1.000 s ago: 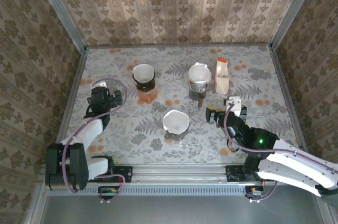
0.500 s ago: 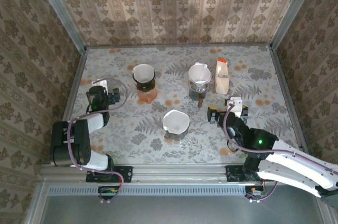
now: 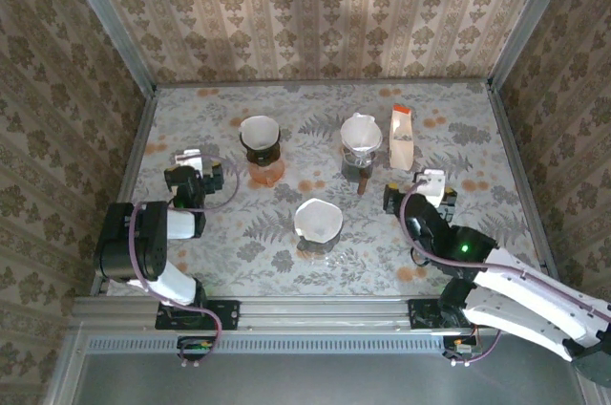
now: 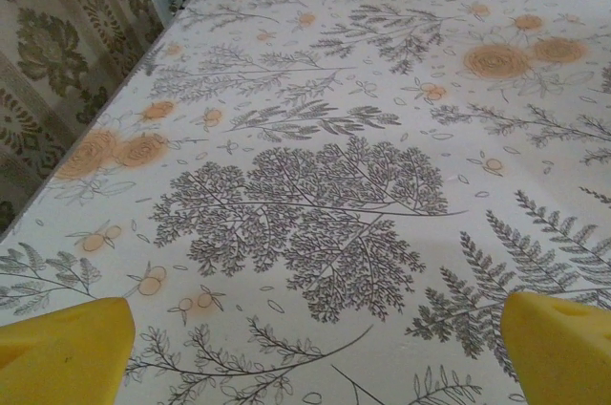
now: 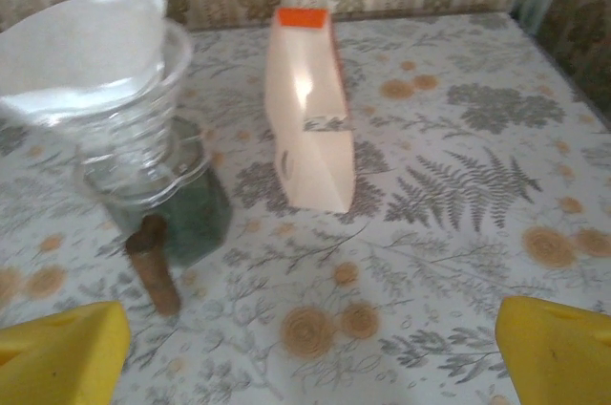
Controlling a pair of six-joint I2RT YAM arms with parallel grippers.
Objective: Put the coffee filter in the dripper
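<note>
White coffee filter (image 3: 318, 219) already sits inside the near dripper (image 3: 321, 246) in the middle of the counter (image 3: 473, 142), so the task looks finished, while the jaws of both arms stand wide open and hold nothing.

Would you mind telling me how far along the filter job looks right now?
Looks done: a white filter lines the far glass dripper, and the dark dripper and near glass dripper hold filters too. In hand: nothing; the left gripper and right gripper are both open and empty. Left: apparently nothing; the beige carton is beside the far glass dripper, untouched.
</note>
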